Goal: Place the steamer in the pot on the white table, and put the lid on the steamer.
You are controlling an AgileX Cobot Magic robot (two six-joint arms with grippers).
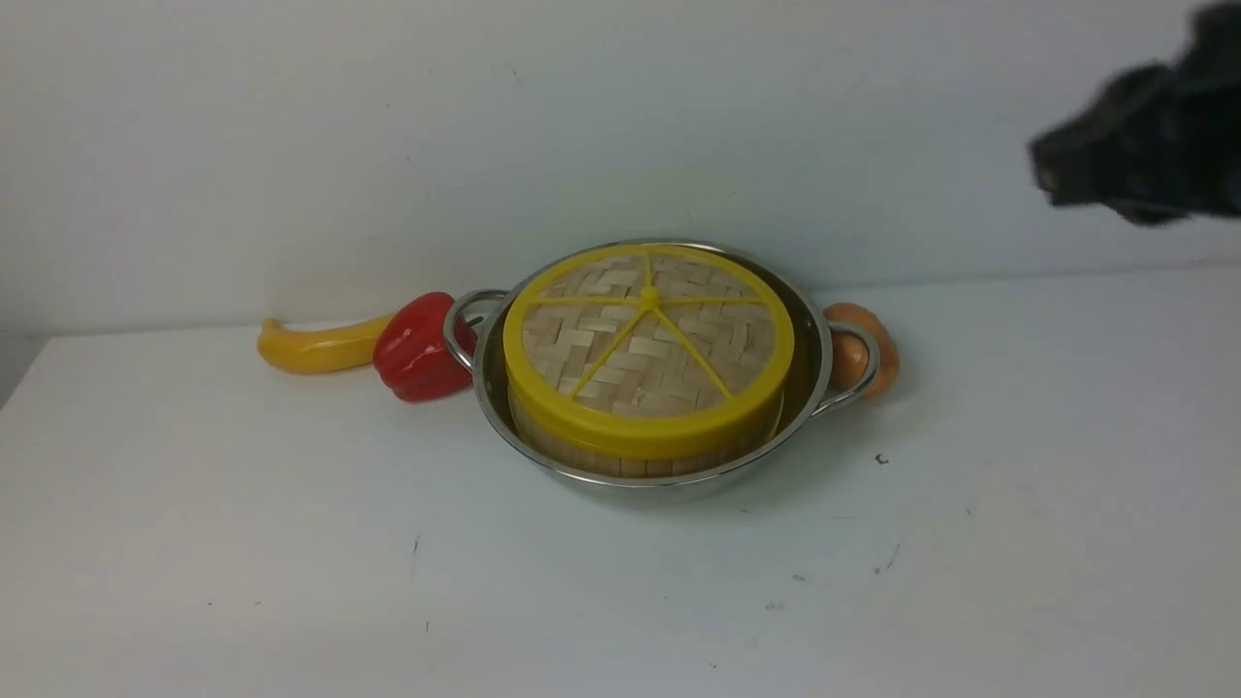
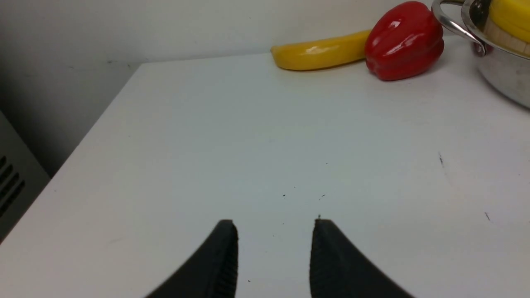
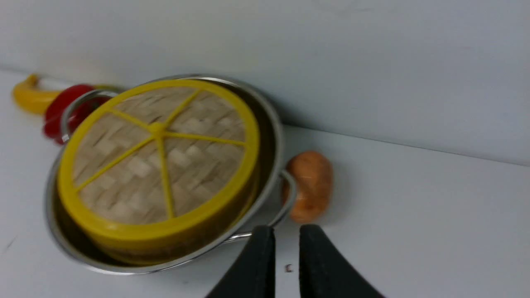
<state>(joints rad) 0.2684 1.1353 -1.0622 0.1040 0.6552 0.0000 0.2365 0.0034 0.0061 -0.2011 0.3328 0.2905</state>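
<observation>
The wide, shallow stainless-steel pot point(image 1: 814, 383) with two loop handles stands on the plain white table point(image 1: 291, 543); inside it sits the round bamboo steamer point(image 1: 620, 458) with yellow rims, and the flat woven-bamboo lid point(image 1: 648, 344) with yellow rim, spokes and small centre knob lies on top of the steamer, seemingly seated level; so both placing steps look done, and what remains is judged to be only drawing the arms clear. The right gripper point(image 3: 286, 256) hangs above the table off the pot's right side, its fingers point(image 3: 256, 265) nearly closed with a narrow gap and holding nothing; the left gripper point(image 2: 274, 256) hovers over bare table well apart from the pot, its fingers point(image 2: 219, 260) moderately spread and empty. A yellow banana-like fruit point(image 1: 315, 346) and a glossy red bell pepper point(image 1: 417, 349) lie just beside the pot's left handle; a brown oval potato-like thing point(image 1: 858, 351) sits against the right handle; none of these blocks a retreat, though the right arm should avoid clipping the near handle.
</observation>
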